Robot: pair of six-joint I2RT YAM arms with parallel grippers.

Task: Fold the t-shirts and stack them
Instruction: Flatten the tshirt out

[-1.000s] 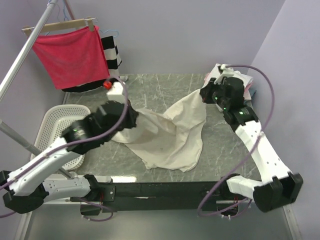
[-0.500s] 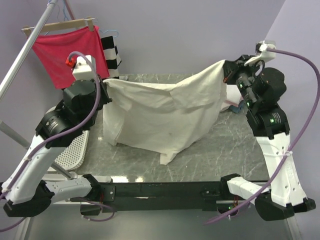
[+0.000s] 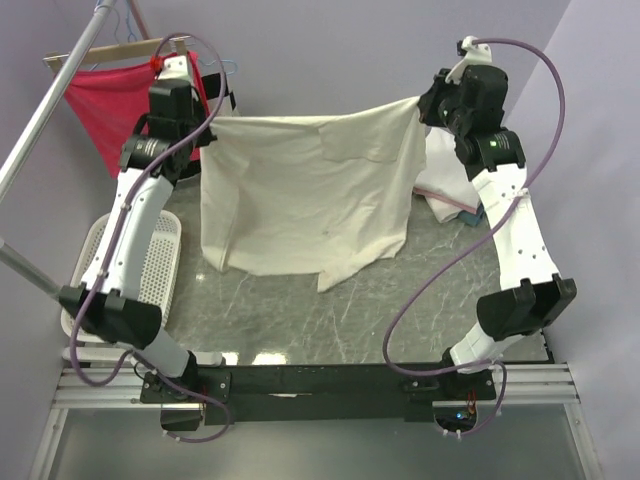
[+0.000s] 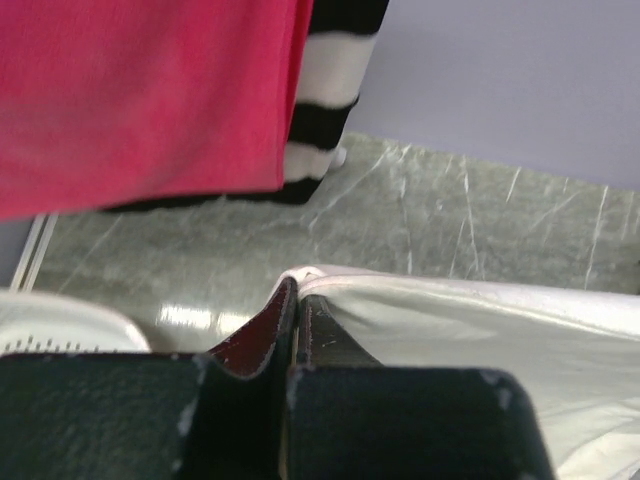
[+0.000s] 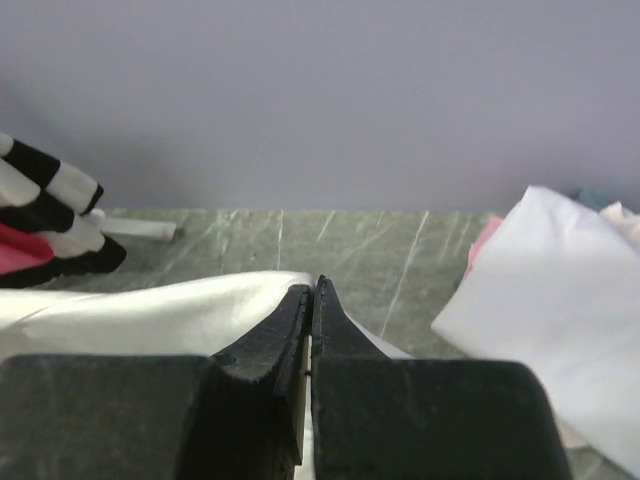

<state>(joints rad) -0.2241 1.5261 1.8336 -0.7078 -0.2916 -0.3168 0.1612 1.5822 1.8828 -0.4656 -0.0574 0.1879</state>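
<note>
Overhead: cream t-shirt (image 3: pixel 305 195) held spread in air between left gripper (image 3: pixel 207 135) and right gripper (image 3: pixel 425 103), hanging over table (image 3: pixel 400 300). Left wrist: jaws clamped tight on shirt corner, red cloth (image 4: pixel 140 90) beyond. Right wrist: jaws pinched closed on opposite corner; shirt pile (image 5: pixel 540 290) at right.

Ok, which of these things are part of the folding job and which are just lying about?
In the job: cream t-shirt, held spread by the left gripper and right gripper; shirt pile at the right.
Lying about: red cloth, striped garment, white basket.
</note>
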